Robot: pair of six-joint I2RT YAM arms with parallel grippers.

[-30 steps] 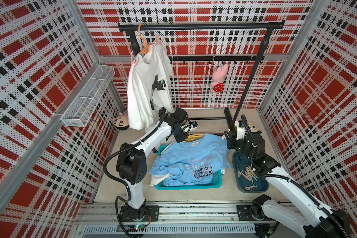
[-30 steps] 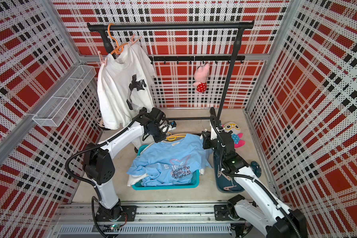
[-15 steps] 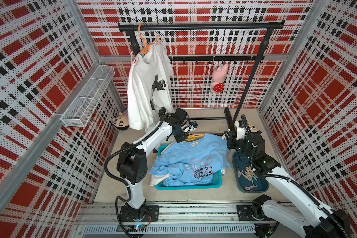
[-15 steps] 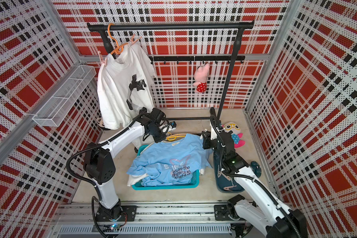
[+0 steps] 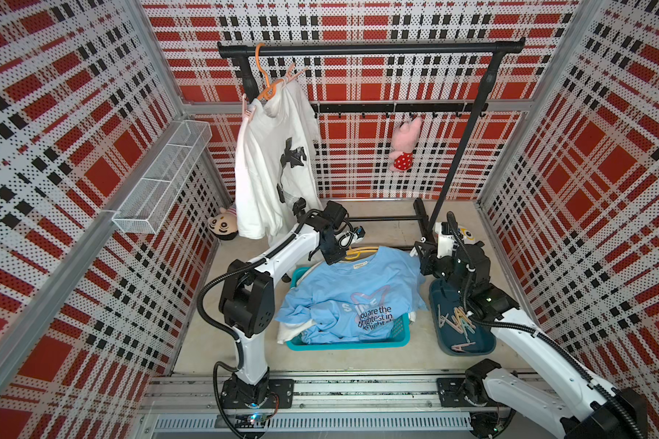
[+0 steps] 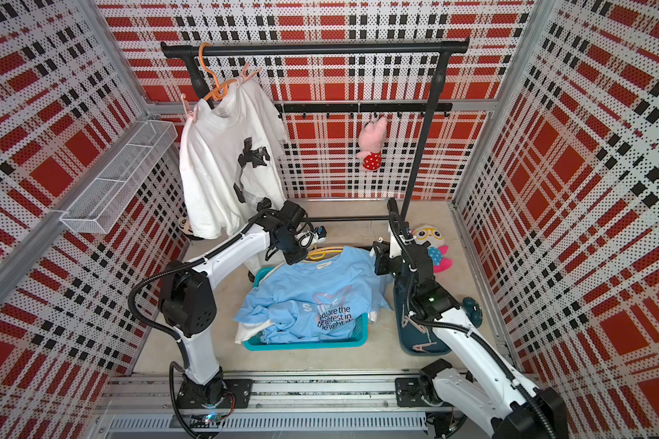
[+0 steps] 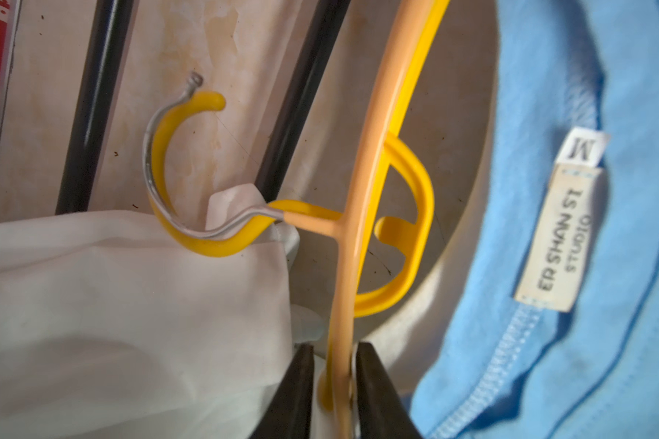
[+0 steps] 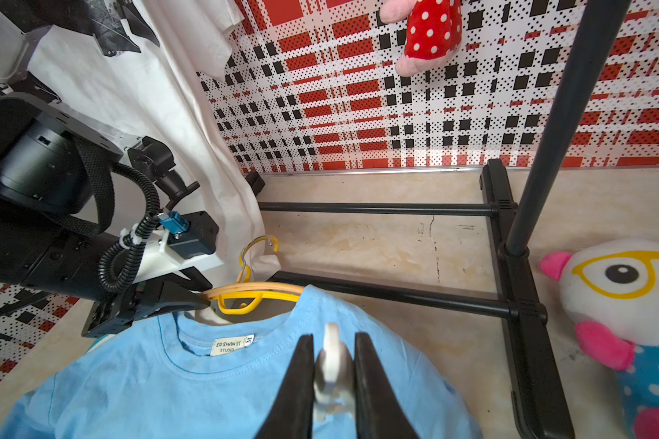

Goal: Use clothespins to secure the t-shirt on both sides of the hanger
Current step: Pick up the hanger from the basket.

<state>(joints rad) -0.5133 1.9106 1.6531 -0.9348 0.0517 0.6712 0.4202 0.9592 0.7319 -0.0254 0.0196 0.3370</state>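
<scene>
A light blue t-shirt (image 5: pixel 358 296) lies spread over a teal basket (image 5: pixel 343 344), with a peach-and-yellow hanger (image 7: pixel 358 190) in its neck; only the hook and top bar show. My left gripper (image 7: pixel 333 380) is closing on the hanger's bar beside the collar, seen in a top view too (image 5: pixel 335 258). My right gripper (image 8: pixel 333 365) is shut on a white clothespin (image 8: pixel 331 357) and hovers over the shirt's shoulder (image 6: pixel 379 258). Several more clothespins (image 5: pixel 457 323) lie in a dark blue tray (image 5: pixel 446 342) on the right.
A white t-shirt (image 5: pixel 274 159) hangs pinned to an orange hanger on the black rack (image 5: pixel 358 48), just behind my left arm. The rack's base bars (image 8: pixel 373 208) cross the floor. A pink plush (image 5: pixel 406 146), an owl plush (image 8: pixel 624 304) and a wire shelf (image 5: pixel 160 178) stand around.
The left gripper's jaws have narrowed onto the hanger bar. Both arms have stayed almost still, and the right keeps its clothespin.
</scene>
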